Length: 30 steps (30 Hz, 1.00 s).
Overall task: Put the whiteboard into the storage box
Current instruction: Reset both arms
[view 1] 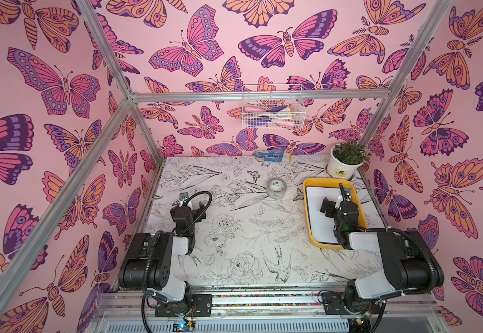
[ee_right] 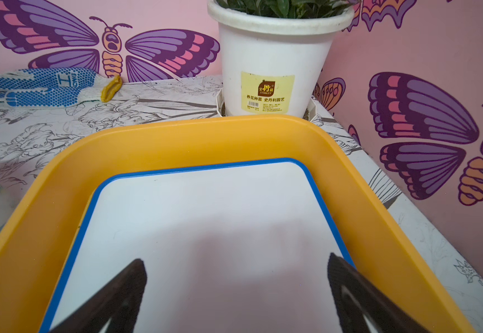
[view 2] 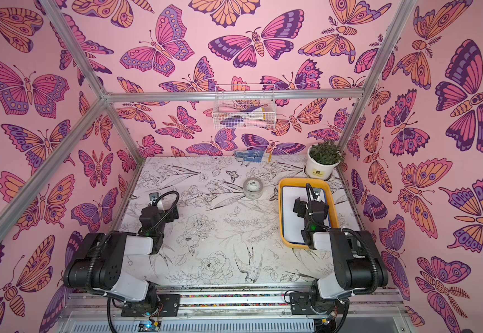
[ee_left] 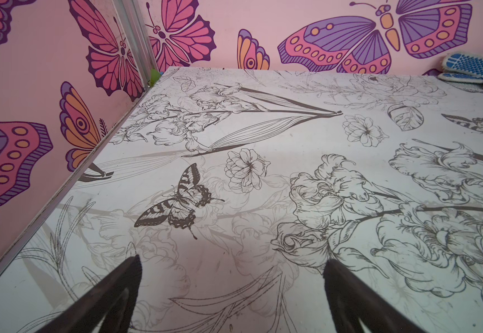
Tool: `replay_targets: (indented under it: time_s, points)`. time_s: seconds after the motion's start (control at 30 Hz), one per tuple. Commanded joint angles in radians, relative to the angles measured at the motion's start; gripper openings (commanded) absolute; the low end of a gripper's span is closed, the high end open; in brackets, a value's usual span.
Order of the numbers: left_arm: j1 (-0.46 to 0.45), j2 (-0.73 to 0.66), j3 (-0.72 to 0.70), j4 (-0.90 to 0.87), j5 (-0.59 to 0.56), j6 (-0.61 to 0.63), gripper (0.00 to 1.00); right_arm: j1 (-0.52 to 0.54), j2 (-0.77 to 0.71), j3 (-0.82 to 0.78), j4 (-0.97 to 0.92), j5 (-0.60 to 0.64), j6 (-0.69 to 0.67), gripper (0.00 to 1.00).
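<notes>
Over on the right side of the table [view 1: 234,230], the storage box [view 1: 327,181] sits with its far end just in front of the potted plant [view 1: 345,161], and the whiteboard [view 1: 318,219] is lying flat inside it, blue frame tucked within the yellow walls. From the right wrist view you can see the board's white face [ee_right: 220,216] filling most of the tray floor, with the yellow rim [ee_right: 205,138] curving around its far corners. The right gripper [ee_right: 236,259] hangs right over the board with its jaws spread wide and nothing pinched between them, so it's fully let go; the fingertips [ee_right: 136,268] are clear of the surface. The left gripper [ee_left: 232,259] is way off on the left side of the table, also splayed wide open and empty, pointing mostly forward over bare flower-print tabletop. Other stuff lying around: a roll of clear tape [view 1: 276,187] near the middle, just left of the box and not touching it, a pair of blue-dotted work gloves [view 1: 273,157] up against the back wall, and a white wire basket [view 1: 272,108] hung on the back wall above them with some stuff in it.
</notes>
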<state>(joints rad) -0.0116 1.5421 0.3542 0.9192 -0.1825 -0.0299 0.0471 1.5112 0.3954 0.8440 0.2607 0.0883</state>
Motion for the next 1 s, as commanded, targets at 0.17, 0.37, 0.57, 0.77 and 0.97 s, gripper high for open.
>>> replay_targets:
  time_s: [0.17,0.37,0.57,0.77,0.97]
  points:
    - [0.004,0.01,-0.001,0.027,0.008,0.01,1.0,-0.004,-0.005,-0.007,-0.008,-0.008,-0.009,1.0]
    - [0.004,0.01,-0.001,0.026,0.008,0.01,1.0,-0.006,0.002,0.005,-0.022,-0.011,-0.005,1.0]
    - [0.004,0.009,-0.002,0.027,0.008,0.01,1.0,-0.006,-0.005,-0.006,-0.011,-0.014,-0.009,1.0]
    - [0.004,0.01,-0.001,0.027,0.008,0.01,1.0,-0.006,-0.006,-0.006,-0.01,-0.014,-0.009,1.0]
    - [0.004,0.01,-0.001,0.027,0.008,0.01,1.0,-0.006,-0.006,-0.006,-0.01,-0.014,-0.009,1.0]
